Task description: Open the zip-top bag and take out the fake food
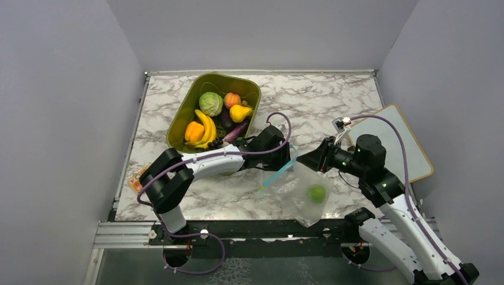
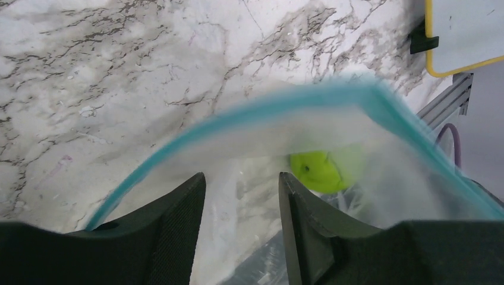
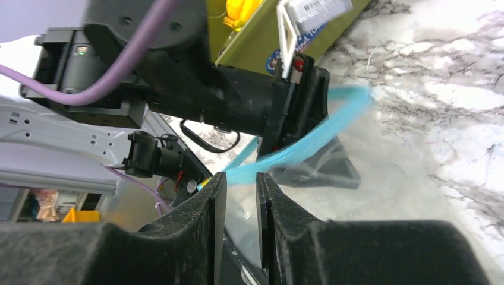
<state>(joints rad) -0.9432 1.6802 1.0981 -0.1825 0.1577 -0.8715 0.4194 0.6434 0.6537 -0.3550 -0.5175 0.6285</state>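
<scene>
Mouth of zip-top bag [image 1: 297, 193] lies between left hand [image 1: 289, 161] and right hand [image 1: 301, 160]

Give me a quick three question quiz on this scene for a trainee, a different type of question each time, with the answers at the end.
1. What sits inside the bag? A: a green piece. B: a spoon. C: nothing.
2. True or false: the banana lies in the bin.
3. Fill in the blank: the bag's zipper strip is coloured ____.

Key: 1 A; 2 true; 3 teal.
</scene>
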